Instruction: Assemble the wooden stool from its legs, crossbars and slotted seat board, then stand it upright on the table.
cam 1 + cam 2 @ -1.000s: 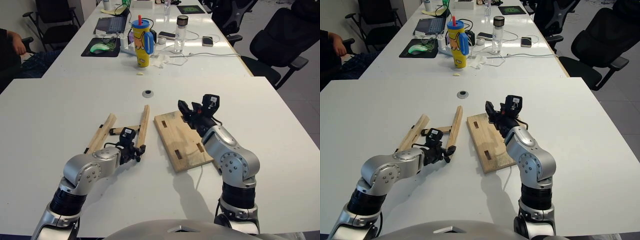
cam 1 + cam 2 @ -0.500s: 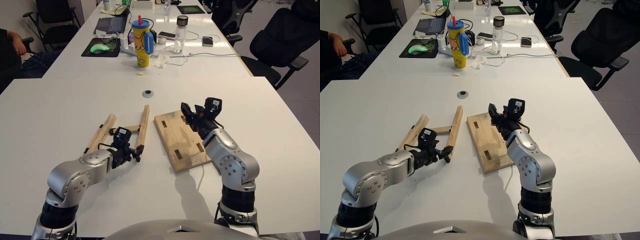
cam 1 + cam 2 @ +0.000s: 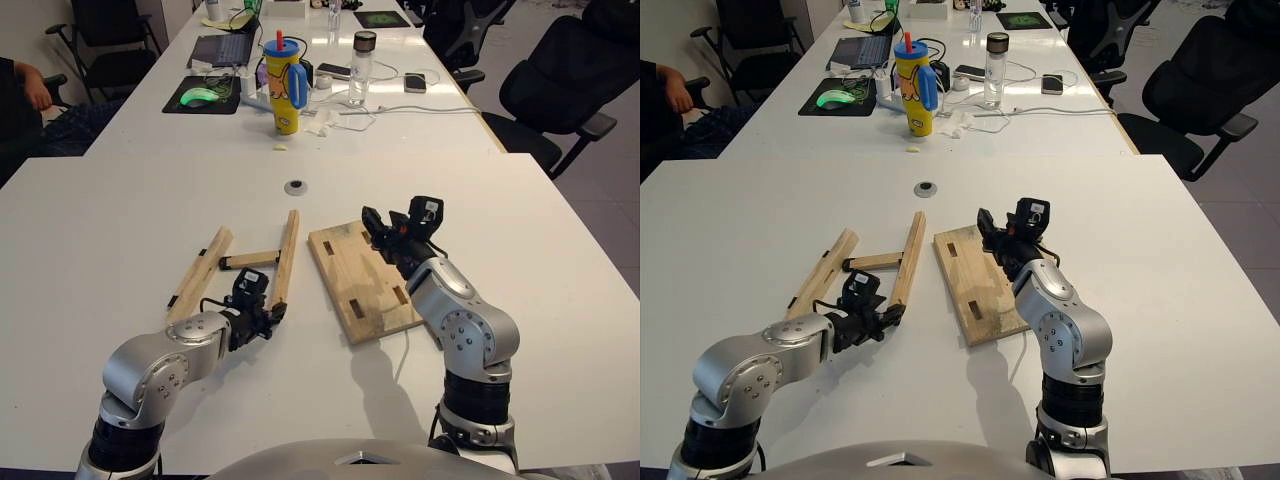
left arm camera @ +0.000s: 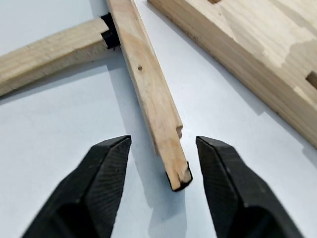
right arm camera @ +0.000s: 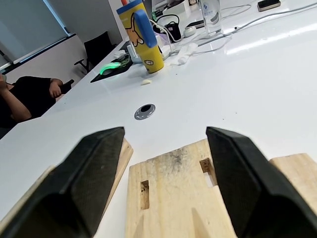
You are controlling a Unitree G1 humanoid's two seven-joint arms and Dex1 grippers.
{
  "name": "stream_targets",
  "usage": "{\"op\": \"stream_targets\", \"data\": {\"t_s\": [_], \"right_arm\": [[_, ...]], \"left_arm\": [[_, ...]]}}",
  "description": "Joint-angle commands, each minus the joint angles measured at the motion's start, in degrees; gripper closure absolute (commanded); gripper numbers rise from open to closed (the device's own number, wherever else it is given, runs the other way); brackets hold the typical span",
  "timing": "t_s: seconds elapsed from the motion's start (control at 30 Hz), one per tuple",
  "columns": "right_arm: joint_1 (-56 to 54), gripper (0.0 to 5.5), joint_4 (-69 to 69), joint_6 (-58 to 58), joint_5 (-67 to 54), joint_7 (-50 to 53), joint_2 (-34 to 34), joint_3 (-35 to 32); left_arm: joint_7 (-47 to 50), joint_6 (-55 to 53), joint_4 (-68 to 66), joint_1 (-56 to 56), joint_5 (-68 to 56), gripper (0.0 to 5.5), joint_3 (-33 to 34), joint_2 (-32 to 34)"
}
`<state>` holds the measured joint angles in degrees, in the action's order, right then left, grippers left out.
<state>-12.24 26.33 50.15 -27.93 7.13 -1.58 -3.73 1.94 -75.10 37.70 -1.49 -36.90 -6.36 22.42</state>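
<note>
Wooden leg end, between spread left fingers

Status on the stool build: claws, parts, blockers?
Left claw open, straddling one leg at its near end. Right claw open above seat board, far end. Right leg and crossbar joined, left leg separate, lying flat; board unattached beside them. No obstruction seen.

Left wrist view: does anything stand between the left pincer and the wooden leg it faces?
Nothing visible does. The open left pincer straddles the near end of the wooden leg, with only bare table on either side of the wood.
</note>
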Motion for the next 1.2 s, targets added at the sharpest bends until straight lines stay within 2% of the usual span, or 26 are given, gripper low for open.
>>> {"op": "stream_targets", "data": {"t_s": [0.03,0.17,0.27,0.47,0.67,0.9,1.1,1.13,1.2], "right_arm": [[-0.2,2.43,0.4,1.2,0.1,0.2,-0.2,-0.4],[0.3,2.43,0.9,1.3,0.4,0.7,-0.9,-0.3],[0.4,2.43,1.0,1.4,0.5,0.8,-1.1,-0.3],[0.4,2.43,0.8,1.4,0.9,0.9,-1.2,-0.6],[1.0,2.43,0.6,1.0,1.4,0.8,-1.5,-0.4],[1.0,2.43,-0.1,0.3,2.1,-0.1,-0.9,0.5],[0.8,2.43,-1.0,-0.7,3.7,-1.6,-0.5,2.4],[0.9,2.43,-0.9,-0.8,3.8,-1.8,-0.4,2.4],[0.9,2.43,-0.8,-0.9,3.9,-1.9,-0.3,2.4]], "left_arm": [[-1.3,-1.0,1.3,0.7,1.4,3.82,-0.3,0.5],[-3.0,-0.3,0.6,0.1,3.3,4.49,-1.1,1.9],[-4.9,3.5,-1.0,-1.0,7.4,4.86,-4.1,5.3],[-10.5,18.7,-5.3,-1.9,23.6,4.95,-16.6,19.6],[-12.8,38.6,-15.2,0.8,42.9,4.96,-24.2,29.2],[-8.6,58.0,-25.7,7.9,62.0,4.96,-27.2,33.1],[-4.6,68.9,-32.3,12.9,68.9,4.96,-26.4,31.5],[-4.1,70.7,-33.0,13.7,68.9,4.60,-25.9,31.2],[-4.0,73.2,-34.4,14.8,68.5,4.30,-24.4,30.5]]}}
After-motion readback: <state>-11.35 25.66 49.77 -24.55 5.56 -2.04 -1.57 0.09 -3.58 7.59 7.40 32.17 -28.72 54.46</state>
